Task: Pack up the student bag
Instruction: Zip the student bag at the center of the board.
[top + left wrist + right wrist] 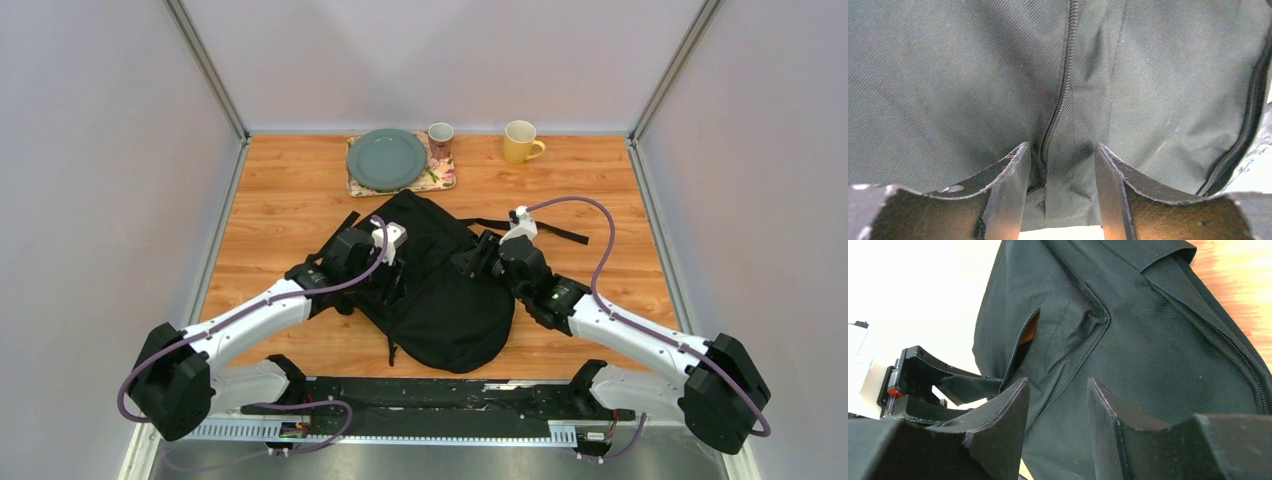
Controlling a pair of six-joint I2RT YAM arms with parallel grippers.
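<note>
Backpack (440,300) lies flat mid-tabletop (290,200), both grippers over it. Left jaws sit at its left flank, open around a raised fold of cloth with a zipper (1060,95) line running down between them; the fabric creases there. Right jaws are at the right flank, near a loose strap (540,228), standing narrowly apart just over the cloth; whether they pinch any of it, cannot tell. A slit pocket (1029,330) ahead of them gapes a little, orange-brown showing inside, source unclear. Risks, as I judge them: the left jaws would close on soft cloth only, so a lift could let the fold slip out, or drag the whole bag instead of parting an opening. If zipper teeth end up inside the bite, a sideways pull may jam the track rather than run it. The arms work close together; one pulling against the other could twist the bag or bring the wrists into contact. The strap could snag a jaw or a cable. A shove toward the far edge would carry the bag to the plate (386,158) and yellow mug (520,142).
</note>
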